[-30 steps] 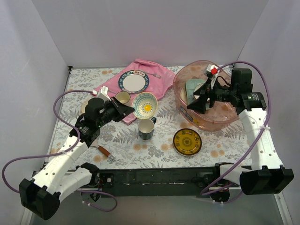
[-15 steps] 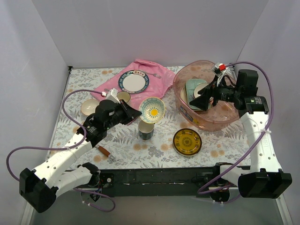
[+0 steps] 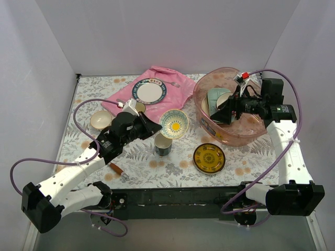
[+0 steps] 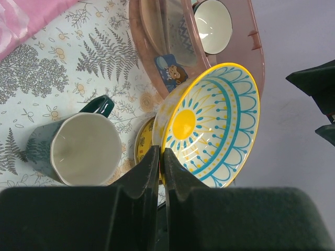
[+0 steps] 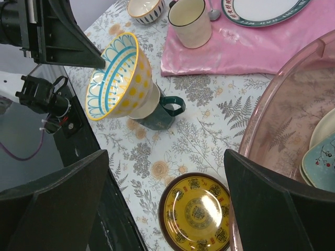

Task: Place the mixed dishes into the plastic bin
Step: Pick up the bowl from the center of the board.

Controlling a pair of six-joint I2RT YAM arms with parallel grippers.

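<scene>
Cream glaze marks the small bowl (image 3: 99,120) resting at the far left of the floral tabletop (image 3: 138,159), and nearer the arms lies a spatula (image 3: 118,169) with a wooden handle. Next comes the left claw (image 3: 155,127), its 2 fingers (image 4: 152,164) pinched tight on the rim of the patterned bowl (image 3: 174,123). That bowl, blue and yellow inside, is lifted off the tabletop and tipped on its side, just above the dark mug (image 3: 163,144), which stands upright. Behind them the pink cloth (image 3: 172,89) carries 1 white plate (image 3: 149,91) with a dark patterned rim, and a cream cup (image 3: 137,107) stands at the cloth's near edge. Right of the mug, the yellow plate (image 3: 209,158) lies flat, just in front of the plastic bin (image 3: 201,99). The bin sits at the right rear and holds the pale green tray (image 3: 215,95) with other crockery. Above its near part hovers the right claw (image 3: 222,113), spread wide and holding nothing.
</scene>
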